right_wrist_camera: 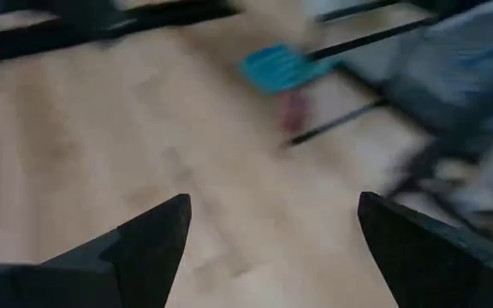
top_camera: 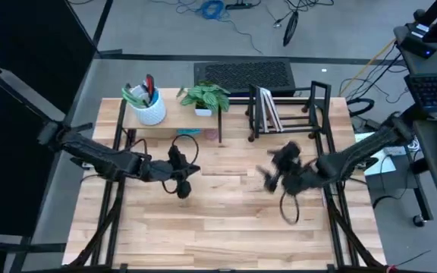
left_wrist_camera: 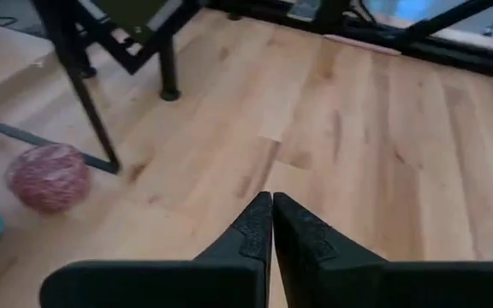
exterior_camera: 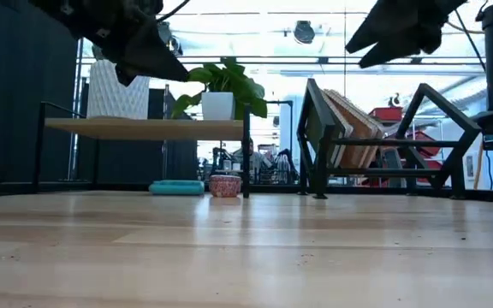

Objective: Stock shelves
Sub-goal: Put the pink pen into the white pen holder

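Shelves sit at upper centre of the high view: left gripper (top_camera: 182,180) pinched closed and empty at centre-left below the pale-wood riser (top_camera: 174,112), right gripper (top_camera: 273,173) spread wide and empty at centre-right below the black wire rack (top_camera: 288,110)

Pale-wood riser shelf (exterior_camera: 144,128), black wire rack (exterior_camera: 418,137), teal tray (exterior_camera: 176,187), pink speckled bowl (exterior_camera: 224,186).
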Robot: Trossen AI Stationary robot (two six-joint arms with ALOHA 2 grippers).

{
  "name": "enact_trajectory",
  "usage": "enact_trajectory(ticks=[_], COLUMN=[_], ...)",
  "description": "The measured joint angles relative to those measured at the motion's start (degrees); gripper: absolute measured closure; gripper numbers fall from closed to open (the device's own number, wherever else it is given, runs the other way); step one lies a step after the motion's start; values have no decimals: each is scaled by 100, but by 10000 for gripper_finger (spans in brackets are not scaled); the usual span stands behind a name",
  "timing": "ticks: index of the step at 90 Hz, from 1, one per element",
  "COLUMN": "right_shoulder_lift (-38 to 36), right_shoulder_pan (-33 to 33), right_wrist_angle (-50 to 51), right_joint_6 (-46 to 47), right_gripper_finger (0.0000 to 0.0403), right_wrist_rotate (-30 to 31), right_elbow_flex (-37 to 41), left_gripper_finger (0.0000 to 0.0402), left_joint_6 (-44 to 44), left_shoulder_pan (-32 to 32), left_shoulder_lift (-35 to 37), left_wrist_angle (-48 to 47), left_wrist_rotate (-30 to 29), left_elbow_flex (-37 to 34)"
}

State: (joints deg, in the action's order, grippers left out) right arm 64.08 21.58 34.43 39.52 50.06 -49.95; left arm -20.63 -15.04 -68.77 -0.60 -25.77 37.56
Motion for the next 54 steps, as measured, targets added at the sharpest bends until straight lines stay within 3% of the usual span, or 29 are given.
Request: enact_trajectory(ticks=[14,22,54], right_shoulder_lift=[-702,-851,-348], right_shoulder_pan=[-1236,-1838,-3439], right_wrist_angle=[603,658,710], right_joint_6=[-122,-590,-1609], right_gripper_finger=[83,83,129], right_wrist_rotate=[-71,-468,-1157], right_elbow_flex=[0,0,0], left_gripper_finger=[402,402,402], left_joint_6=[195,195,204], left_shoulder_pan=[129,189,191], left_shoulder_lift=[0,0,0], left_wrist_angle=[4,8,2], left_wrist_rotate=[-1,-3,-3], left_elbow_flex=[0,0,0])
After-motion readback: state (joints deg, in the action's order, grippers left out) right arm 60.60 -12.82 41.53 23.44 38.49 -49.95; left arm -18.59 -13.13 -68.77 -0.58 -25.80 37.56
